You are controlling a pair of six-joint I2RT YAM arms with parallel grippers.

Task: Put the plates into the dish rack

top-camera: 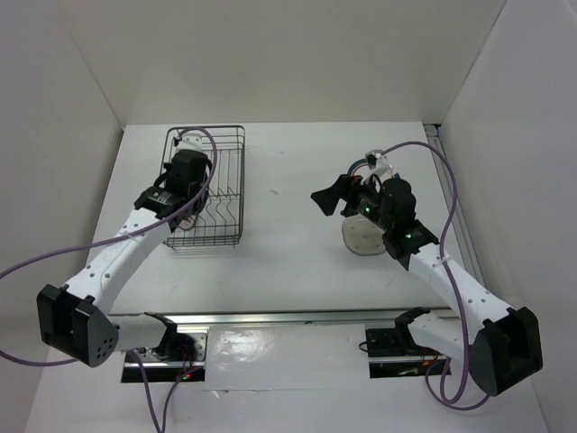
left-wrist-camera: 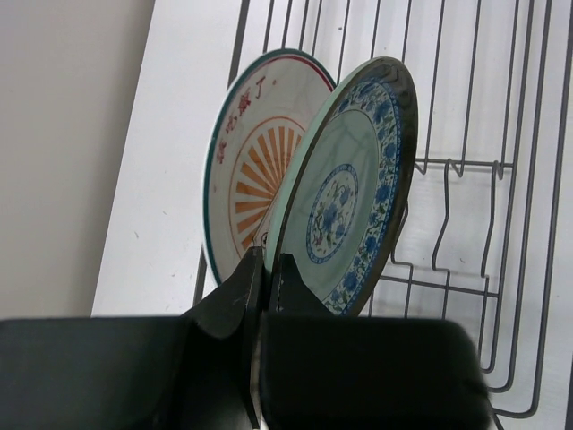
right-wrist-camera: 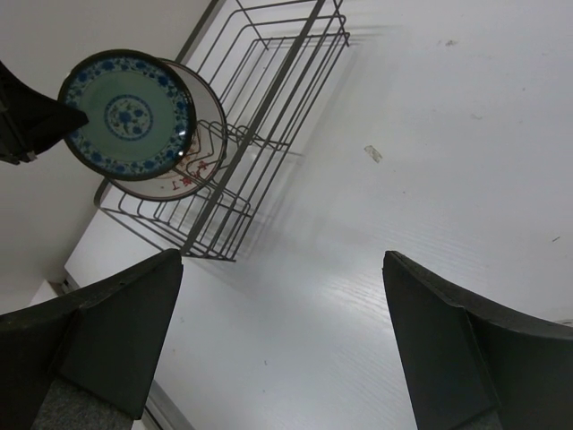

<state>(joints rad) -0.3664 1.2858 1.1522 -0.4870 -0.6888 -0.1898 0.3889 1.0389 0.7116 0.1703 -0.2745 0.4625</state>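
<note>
Left gripper [left-wrist-camera: 264, 269] clamps blue plate [left-wrist-camera: 345, 188], right gripper [right-wrist-camera: 282, 260] apart; wrist views alone reveal sunburst plate [left-wrist-camera: 251, 161] behind.

place: lab test cell | cue: plain white walls [top-camera: 279, 54] boxing white table [top-camera: 297, 180]

Blue-patterned plate [left-wrist-camera: 354, 193] in the left end effector [left-wrist-camera: 266, 269] looks like glazed ceramic, pretty glossy. Sunburst plate [left-wrist-camera: 251, 170] just behind it, same shiny glaze. Rack [left-wrist-camera: 466, 164] beyond is thin dark metal wire, smooth. Tabletop [right-wrist-camera: 430, 179] is matt white, faintly grained. End effector fingers [left-wrist-camera: 231, 303]: matt black plastic.
</note>
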